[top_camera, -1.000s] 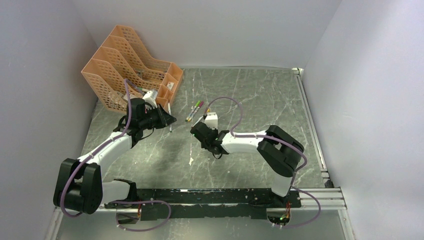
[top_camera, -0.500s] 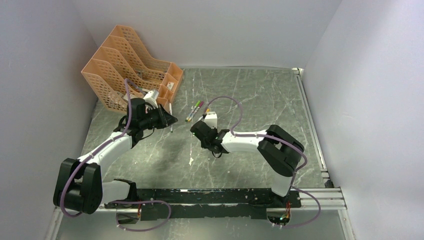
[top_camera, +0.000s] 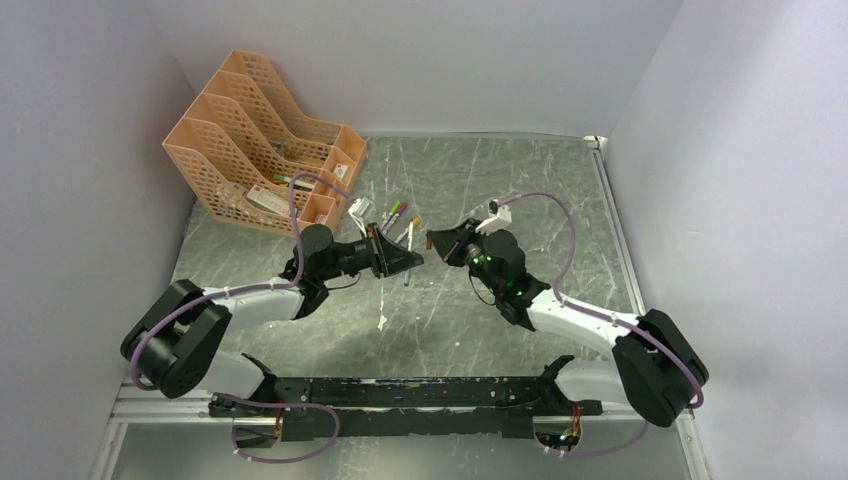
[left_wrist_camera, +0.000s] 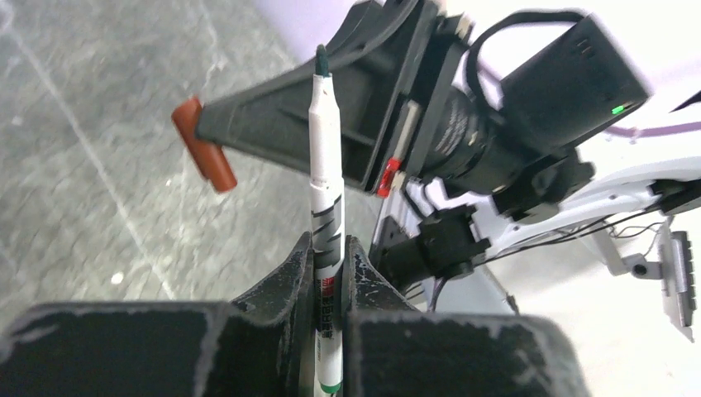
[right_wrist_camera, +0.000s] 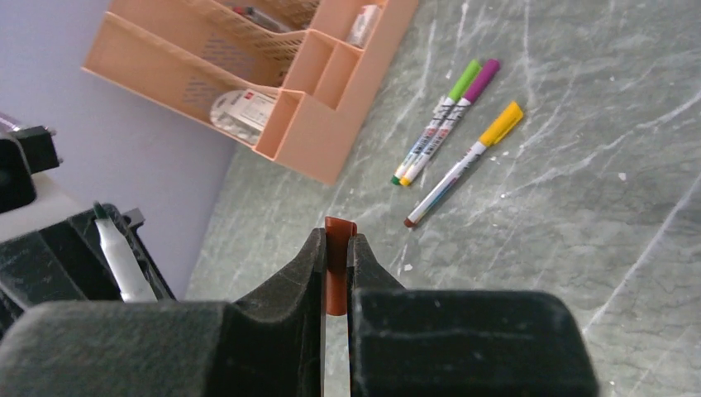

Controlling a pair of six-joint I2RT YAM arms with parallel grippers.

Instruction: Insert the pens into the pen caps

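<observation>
Orange cap (right_wrist_camera: 339, 230), clenched in the right gripper (right_wrist_camera: 336, 252), is not yet on the pen (left_wrist_camera: 325, 149) the left gripper (left_wrist_camera: 328, 252) grasps; three capped pens (right_wrist_camera: 450, 141) lie finished beyond the right gripper.

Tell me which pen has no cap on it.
The pen in the left gripper: its dark tip is bare. The three on the table wear a green cap, a purple cap and a yellow cap.

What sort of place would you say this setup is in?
Likely a robotics lab test cell staged as a desk: plain pale walls box in a marbled grey table, two arms are bolted to a rail, and marker pens lie beside an orange desk organiser.
</observation>
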